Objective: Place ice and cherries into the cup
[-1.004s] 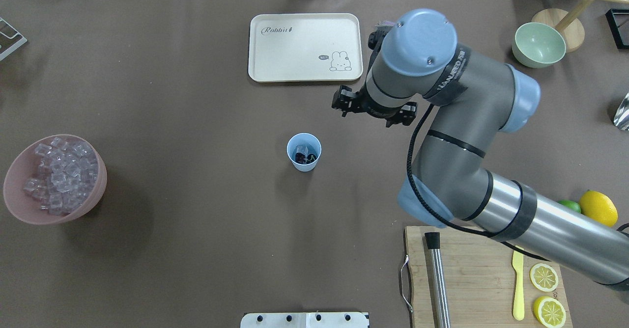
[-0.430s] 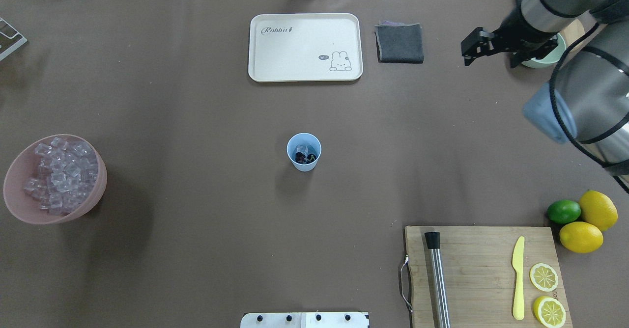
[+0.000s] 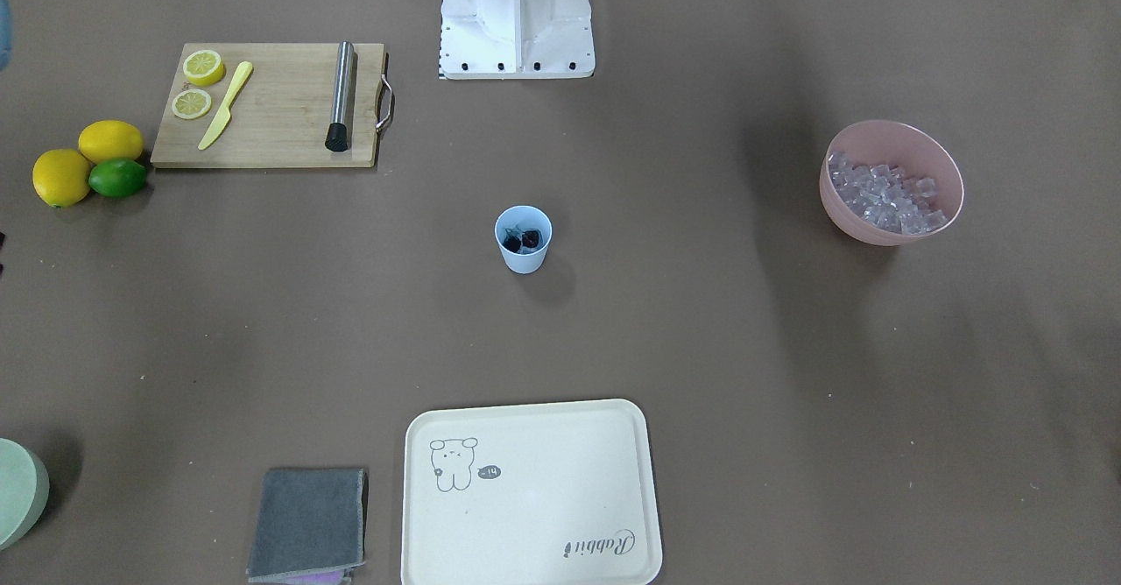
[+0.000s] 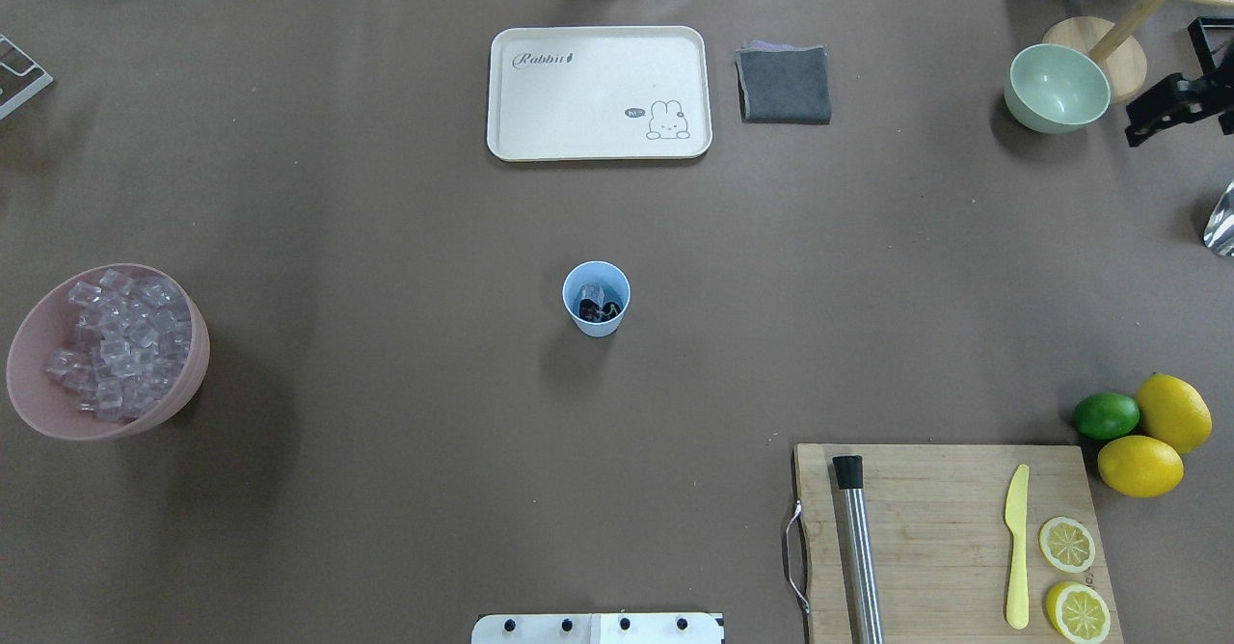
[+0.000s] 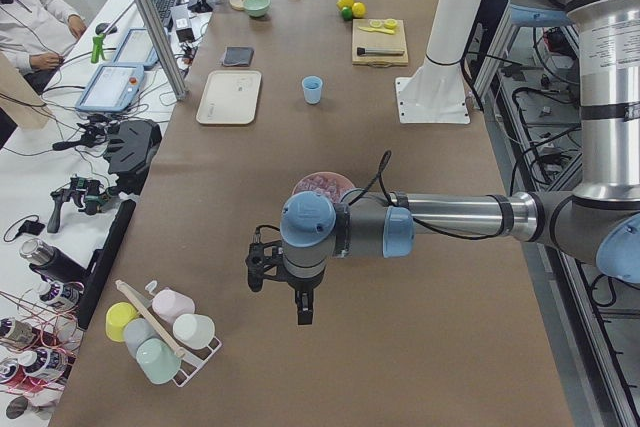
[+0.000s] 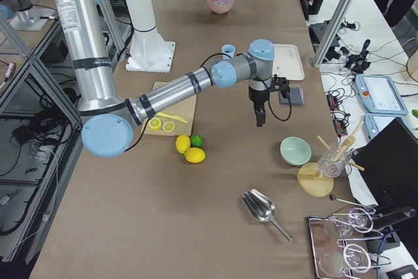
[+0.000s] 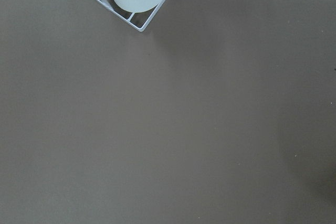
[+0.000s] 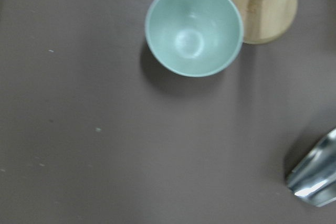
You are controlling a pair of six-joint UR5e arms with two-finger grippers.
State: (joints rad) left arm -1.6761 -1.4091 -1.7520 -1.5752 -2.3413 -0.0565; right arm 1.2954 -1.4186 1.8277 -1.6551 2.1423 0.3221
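Note:
The light-blue cup [image 4: 596, 298] stands upright mid-table, also in the front view [image 3: 523, 238]. Inside it lie the dark cherries [image 4: 598, 311] and a clear ice cube [image 4: 590, 293]. More ice [image 4: 114, 340] fills the pink bowl [image 4: 183, 374] at the left edge. My right gripper [image 6: 260, 121] hangs over the table near the pale green bowl, far from the cup; it is open. My left gripper [image 5: 303, 315] hangs beyond the pink bowl near a cup rack; it is open. Neither wrist view shows fingers.
A cream tray [image 4: 598, 93] and a grey cloth [image 4: 784, 85] lie at the far side. The pale green bowl [image 8: 194, 29] sits by a wooden stand, with a metal scoop [image 8: 315, 177] nearby. A cutting board [image 4: 950, 538] holds a muddler, knife and lemon slices beside lemons and a lime [image 4: 1142, 422].
My right arm has swung away from beside the cup to the table's far right edge, uncovering the cloth, lemons and lime. The cup and its contents have not moved.

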